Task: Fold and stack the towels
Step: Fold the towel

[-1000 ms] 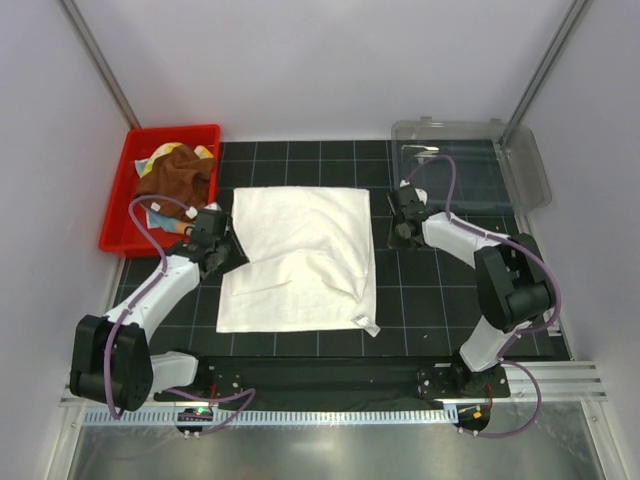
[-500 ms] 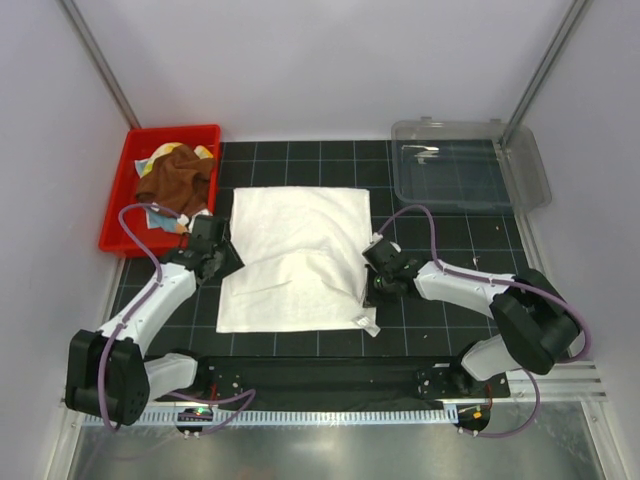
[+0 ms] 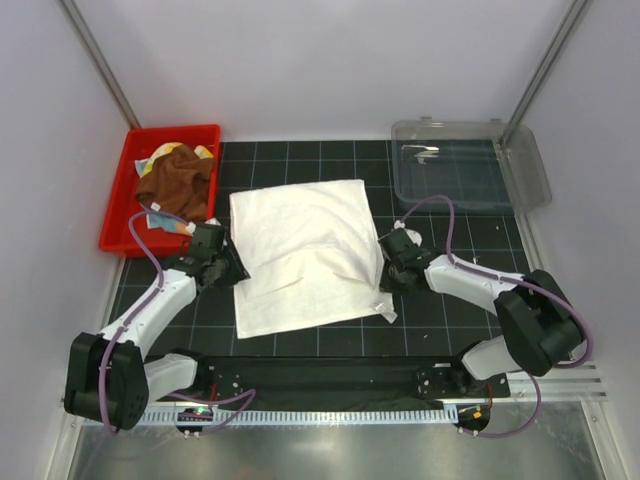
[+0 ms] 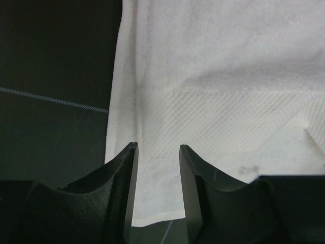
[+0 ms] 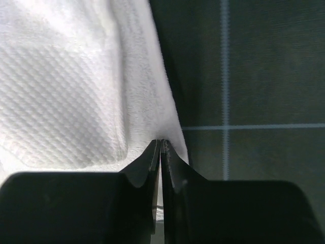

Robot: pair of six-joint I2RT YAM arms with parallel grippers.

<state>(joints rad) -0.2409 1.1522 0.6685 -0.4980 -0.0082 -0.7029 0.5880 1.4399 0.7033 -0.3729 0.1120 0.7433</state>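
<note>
Top external view: the white towel (image 3: 305,255) lies spread on the black gridded mat (image 3: 450,320) between the two tools. Its left edge is just in front of the left gripper (image 3: 228,268) and its right edge meets the right gripper (image 3: 384,274).

In the left wrist view the left fingers (image 4: 124,178) stand spread apart, and the cloth lies flat below the gap with its hem running away from the tips. In the right wrist view the right fingers (image 5: 152,162) are pressed together, pinching the towel's edge, which rises in a small ridge into the tips.

The cloth is plain white with a waffle-textured band and soft creases across the middle. A small tag sticks out at the corner nearest the right arm's base. Its long axis runs from the arms' bases toward the far side, tilted slightly so the far end leans left.
</note>
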